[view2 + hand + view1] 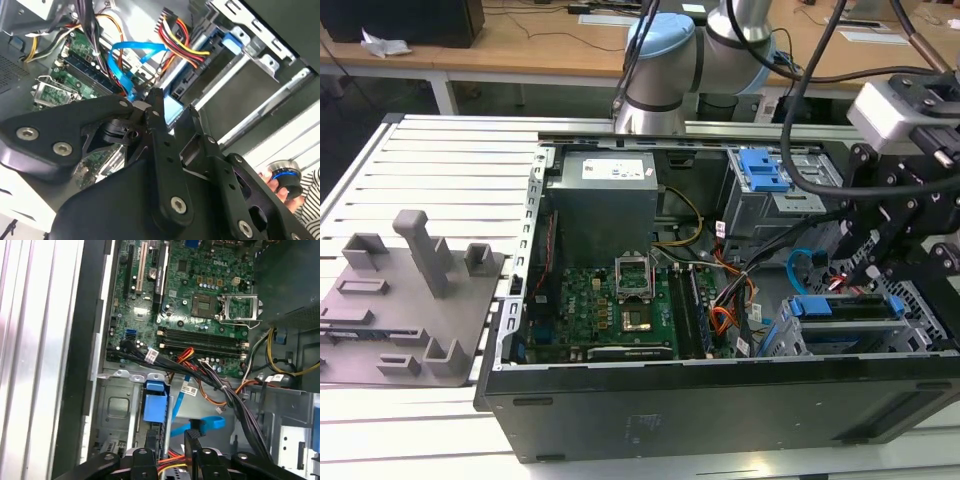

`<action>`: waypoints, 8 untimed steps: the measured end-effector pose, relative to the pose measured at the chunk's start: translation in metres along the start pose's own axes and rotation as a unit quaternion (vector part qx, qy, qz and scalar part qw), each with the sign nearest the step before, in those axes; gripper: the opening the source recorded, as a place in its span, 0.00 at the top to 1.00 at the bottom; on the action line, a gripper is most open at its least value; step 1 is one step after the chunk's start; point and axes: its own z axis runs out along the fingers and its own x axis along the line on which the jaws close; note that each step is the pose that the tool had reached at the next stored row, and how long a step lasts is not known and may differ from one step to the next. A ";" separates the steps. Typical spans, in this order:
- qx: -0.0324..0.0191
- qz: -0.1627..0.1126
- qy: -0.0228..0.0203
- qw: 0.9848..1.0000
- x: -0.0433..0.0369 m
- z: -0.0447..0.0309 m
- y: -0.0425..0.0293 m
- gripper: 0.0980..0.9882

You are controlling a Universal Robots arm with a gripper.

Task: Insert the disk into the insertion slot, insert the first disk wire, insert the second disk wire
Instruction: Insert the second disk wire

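Slatted bench (440,150), open computer case (720,400): the disk (825,306) is sitting in the insertion slot (850,335), exterior view's right. I am hovering my slightly parted, empty pincer (171,436) beside the blue data cable (210,424); seemingly first-wire step, needing its plug gripped.

bench and room notes

we log a work table (440,170) topped with pale ribbed metal; in the first wrist view its slats (35,340) run as bright parallel bands. behind the table stands a row of light wooden desks (520,50) on white legs (446,95), over a dark floor (360,110). a crumpled paper (382,43) lies beside a black box (410,18) on the desk at the exterior view's left. lighting even, diffuse.
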 end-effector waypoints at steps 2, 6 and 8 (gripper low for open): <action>0.000 -0.002 0.000 1.000 -0.0052 0.0003 -0.0013 0.70; 0.000 -0.006 0.000 1.000 -0.0218 0.0014 -0.0044 0.70; -0.001 -0.007 0.000 1.000 -0.0263 0.0016 -0.0050 0.70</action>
